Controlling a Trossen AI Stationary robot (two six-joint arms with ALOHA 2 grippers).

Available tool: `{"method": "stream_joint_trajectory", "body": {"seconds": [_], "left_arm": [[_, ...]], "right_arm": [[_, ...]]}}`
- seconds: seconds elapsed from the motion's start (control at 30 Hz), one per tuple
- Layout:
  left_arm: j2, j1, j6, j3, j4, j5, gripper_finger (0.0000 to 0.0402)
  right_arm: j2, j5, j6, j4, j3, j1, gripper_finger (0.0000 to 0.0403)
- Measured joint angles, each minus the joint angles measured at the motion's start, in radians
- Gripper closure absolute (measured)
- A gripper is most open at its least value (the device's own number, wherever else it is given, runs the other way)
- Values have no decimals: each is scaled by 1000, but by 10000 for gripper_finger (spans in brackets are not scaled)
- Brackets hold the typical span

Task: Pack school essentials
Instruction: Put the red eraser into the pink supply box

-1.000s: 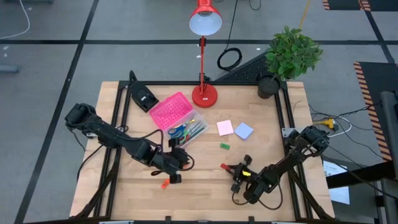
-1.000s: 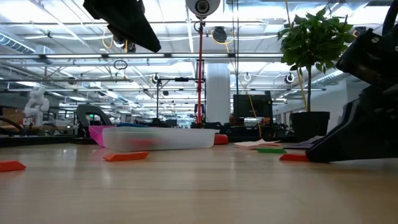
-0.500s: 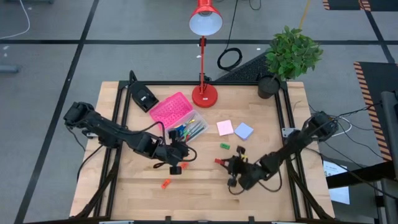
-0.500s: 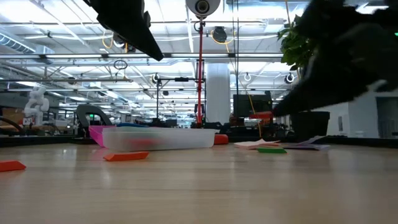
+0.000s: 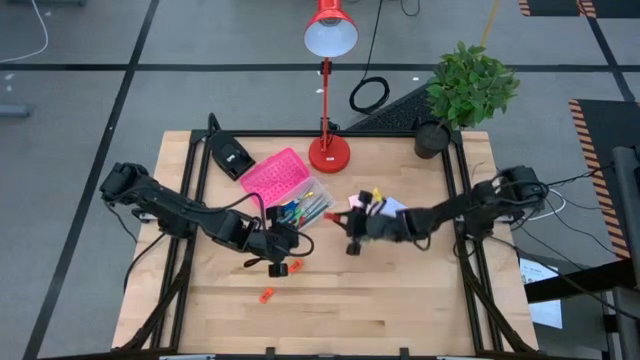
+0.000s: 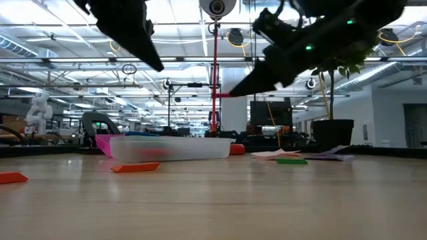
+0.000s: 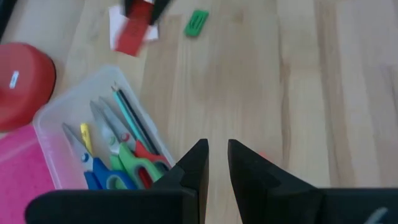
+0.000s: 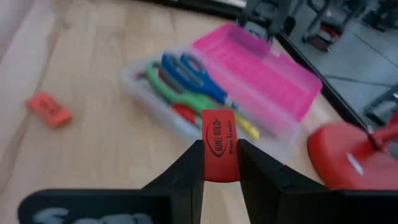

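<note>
The bench (image 5: 420, 300) carries a red lamp (image 5: 328, 152) at its far edge and a clear box (image 5: 300, 208) of scissors left of centre. The right gripper (image 5: 352, 232), above mid-bench, clamps a red eraser (image 8: 220, 146). The left gripper (image 5: 282, 262) hovers near the box, its fingers slightly apart around nothing. An orange eraser (image 5: 266, 295) lies towards the near edge.

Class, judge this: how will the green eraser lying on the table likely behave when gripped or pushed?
The green eraser looks small and flat, so probably light and unlikely to roll. It lies flat on bare wood, so a push would likely slide it. Its low profile may make gripping fiddly.
</note>
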Motion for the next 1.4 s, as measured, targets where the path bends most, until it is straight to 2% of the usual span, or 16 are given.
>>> {"method": "stream_joint_trajectory", "body": {"seconds": [0.33, 0.67, 1.07, 1.4], "left_arm": [[0, 7, -23, -4, 5, -3, 337], [0, 50, -42, -4, 25, -5, 337], [0, 92, -68, -4, 51, -3, 337], [0, 94, -63, -4, 51, 0, 337]], "right_arm": [[3, -366, -265, 106, 0, -246, 326], [29, -575, -456, 156, 2, -356, 327], [224, -582, -531, 188, 90, -370, 326], [245, -582, -556, 112, 94, -409, 324]]}}
